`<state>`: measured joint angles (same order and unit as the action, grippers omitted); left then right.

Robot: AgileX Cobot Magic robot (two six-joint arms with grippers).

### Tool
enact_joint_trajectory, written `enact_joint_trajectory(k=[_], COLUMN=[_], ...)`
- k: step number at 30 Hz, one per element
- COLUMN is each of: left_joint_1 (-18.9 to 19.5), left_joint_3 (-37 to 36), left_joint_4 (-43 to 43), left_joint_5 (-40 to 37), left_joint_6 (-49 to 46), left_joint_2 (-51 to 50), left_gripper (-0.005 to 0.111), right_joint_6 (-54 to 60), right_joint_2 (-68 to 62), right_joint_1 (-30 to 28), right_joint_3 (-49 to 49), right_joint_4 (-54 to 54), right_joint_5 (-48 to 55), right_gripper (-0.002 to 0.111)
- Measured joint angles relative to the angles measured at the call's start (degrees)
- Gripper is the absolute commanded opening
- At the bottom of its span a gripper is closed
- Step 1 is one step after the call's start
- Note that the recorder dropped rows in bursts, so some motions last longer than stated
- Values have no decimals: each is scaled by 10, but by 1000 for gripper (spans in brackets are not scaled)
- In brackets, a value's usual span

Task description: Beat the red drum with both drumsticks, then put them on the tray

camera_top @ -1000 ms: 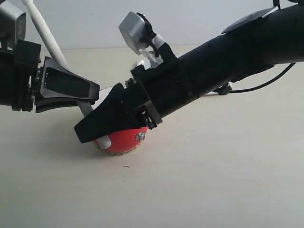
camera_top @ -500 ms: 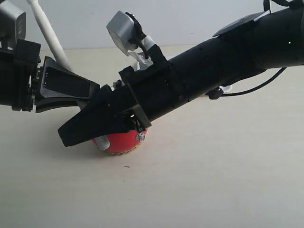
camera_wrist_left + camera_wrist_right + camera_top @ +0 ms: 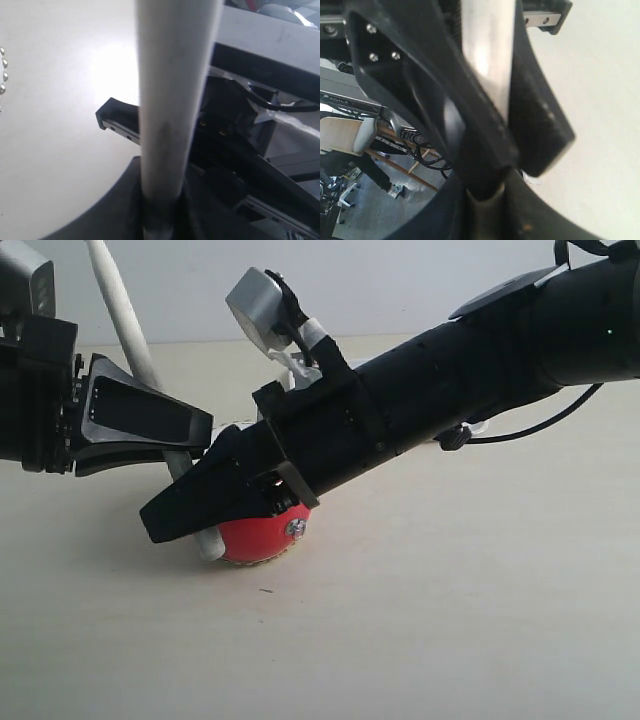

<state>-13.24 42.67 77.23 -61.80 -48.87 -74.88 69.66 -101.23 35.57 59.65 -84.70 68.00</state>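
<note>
The glossy, round-bellied red drum (image 3: 262,538) sits on the matte pale table (image 3: 450,620), left of middle, half hidden under the right gripper (image 3: 165,522). Its black jaws seem clamped on the smooth whitish right drumstick (image 3: 487,55). The left gripper (image 3: 197,432) is closed around the left drumstick (image 3: 120,315), which slants up to the left. Lettering on a grey frame (image 3: 342,97) reads "AGILE".

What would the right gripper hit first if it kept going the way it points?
Most likely the table, beside the red drum: the right gripper slants down toward it, nothing else showing ahead. Depth is unclear.
</note>
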Motion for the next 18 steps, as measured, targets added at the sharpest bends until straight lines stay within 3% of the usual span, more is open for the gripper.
enact_joint_trajectory(k=[12, 18], left_joint_1=[0, 0], left_joint_3=[0, 0], left_joint_4=[0, 1], left_joint_5=[-2, 1], left_joint_6=[9, 9], left_joint_2=[0, 0], left_gripper=[2, 36], right_joint_6=[-1, -2], right_joint_2=[0, 0], right_joint_1=[0, 0], right_joint_3=[0, 0], right_joint_4=[0, 0], right_joint_5=[0, 0], right_gripper=[0, 0])
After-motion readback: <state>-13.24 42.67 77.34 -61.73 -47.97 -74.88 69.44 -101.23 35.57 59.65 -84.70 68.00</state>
